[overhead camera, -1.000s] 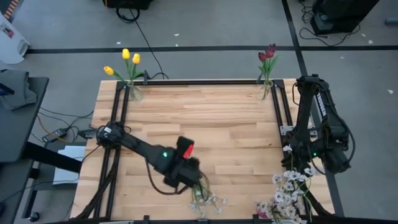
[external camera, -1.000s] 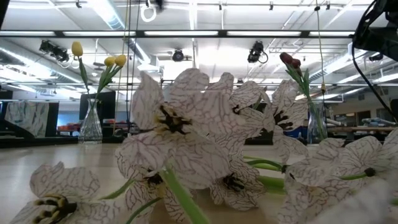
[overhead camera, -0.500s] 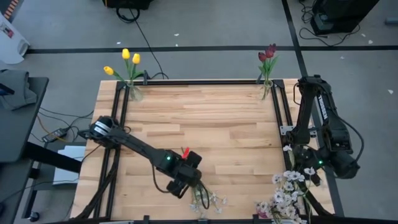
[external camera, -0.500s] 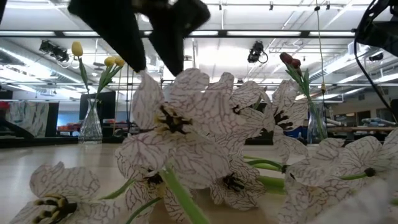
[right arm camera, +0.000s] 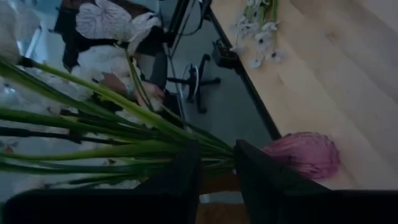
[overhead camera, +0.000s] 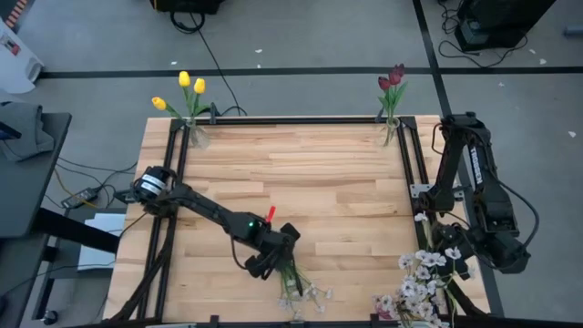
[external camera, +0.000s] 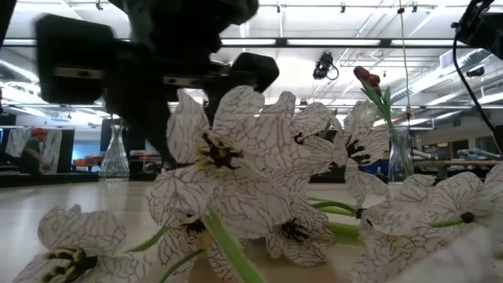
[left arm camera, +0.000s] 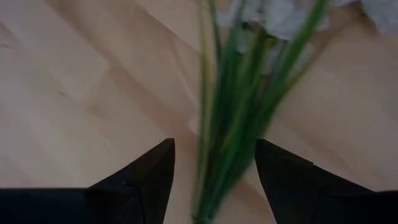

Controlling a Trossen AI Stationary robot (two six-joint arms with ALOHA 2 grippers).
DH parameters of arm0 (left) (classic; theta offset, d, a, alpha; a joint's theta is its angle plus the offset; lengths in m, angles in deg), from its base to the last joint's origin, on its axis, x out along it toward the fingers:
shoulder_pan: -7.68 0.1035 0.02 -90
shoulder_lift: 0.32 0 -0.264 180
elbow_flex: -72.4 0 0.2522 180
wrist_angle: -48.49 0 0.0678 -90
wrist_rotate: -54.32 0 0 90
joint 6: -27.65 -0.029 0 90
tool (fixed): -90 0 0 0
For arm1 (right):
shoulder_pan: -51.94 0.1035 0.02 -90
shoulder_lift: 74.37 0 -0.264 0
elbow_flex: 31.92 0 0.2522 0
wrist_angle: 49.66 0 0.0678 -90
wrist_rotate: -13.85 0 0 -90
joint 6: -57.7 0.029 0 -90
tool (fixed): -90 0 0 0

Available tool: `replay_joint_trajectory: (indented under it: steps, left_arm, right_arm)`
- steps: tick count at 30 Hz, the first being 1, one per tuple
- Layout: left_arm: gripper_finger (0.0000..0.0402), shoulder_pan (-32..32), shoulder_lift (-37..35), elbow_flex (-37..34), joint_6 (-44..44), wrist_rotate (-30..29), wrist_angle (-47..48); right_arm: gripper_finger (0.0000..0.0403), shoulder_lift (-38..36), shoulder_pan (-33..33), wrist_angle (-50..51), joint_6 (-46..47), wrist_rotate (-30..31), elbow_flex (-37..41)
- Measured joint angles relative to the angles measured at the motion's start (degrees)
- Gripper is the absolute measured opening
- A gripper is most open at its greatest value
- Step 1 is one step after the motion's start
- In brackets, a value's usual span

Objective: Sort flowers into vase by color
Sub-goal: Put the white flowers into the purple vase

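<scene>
- The spray of whitish blossoms [overhead camera: 303,292] lay on the table [overhead camera: 301,173] near its front edge, stems pointing toward the middle of the table.
- In the left wrist view we saw its green stems [left arm camera: 233,118] running between the two dark fingers [left arm camera: 146,177], with a gap on each side.
- The left end effector [overhead camera: 278,251] was low over those stems, spread and not pinching them.
- In the low view the blossoms filled the foreground, with the left arm dark and close behind them.
- A larger bunch of whitish flowers [overhead camera: 424,278] hung at the front right corner of the table.
- The right end effector [overhead camera: 460,255] sat at that bunch; in the right wrist view its fingers [right arm camera: 180,171] were part open at a bundle of green stems [right arm camera: 106,134].
- A pink bloom [right arm camera: 305,152] lay on the table edge near those fingers.
- Three yellow tulips [overhead camera: 182,91] stood in a glass vase [overhead camera: 197,135] at the back left corner.
- Dark red tulips [overhead camera: 392,80] stood in another vase [overhead camera: 390,130] at the back right corner.
- We could make out a person [external camera: 33,149] in the room behind the table.
</scene>
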State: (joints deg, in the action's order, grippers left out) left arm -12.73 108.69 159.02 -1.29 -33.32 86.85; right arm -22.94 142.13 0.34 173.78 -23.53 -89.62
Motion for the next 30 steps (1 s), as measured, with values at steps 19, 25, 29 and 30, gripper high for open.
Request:
replay_joint_trajectory:
  steps: [19,25,29,30]
  left_arm:
    - [0.0227,1.98,0.07,-7.55,-5.55,4.68,-9.77]
    - [0.0206,1.96,0.09,-8.5,-5.46,3.27,-13.9]
    - [0.0154,1.96,0.09,-8.5,-4.25,3.49,-11.64]
    - [0.0139,1.96,0.09,-8.5,-3.09,4.23,-11.04]
  right_arm:
    - [0.0109,2.09,0.0,-10.01,-0.72,0.45,0.0]
    - [0.0109,2.09,0.0,-12.41,-0.73,-0.85,0.0]
    - [0.0109,2.09,0.0,-13.63,-0.73,-0.83,0.0]
    - [0.0109,2.09,0.0,-13.71,-0.71,-0.81,0.0]
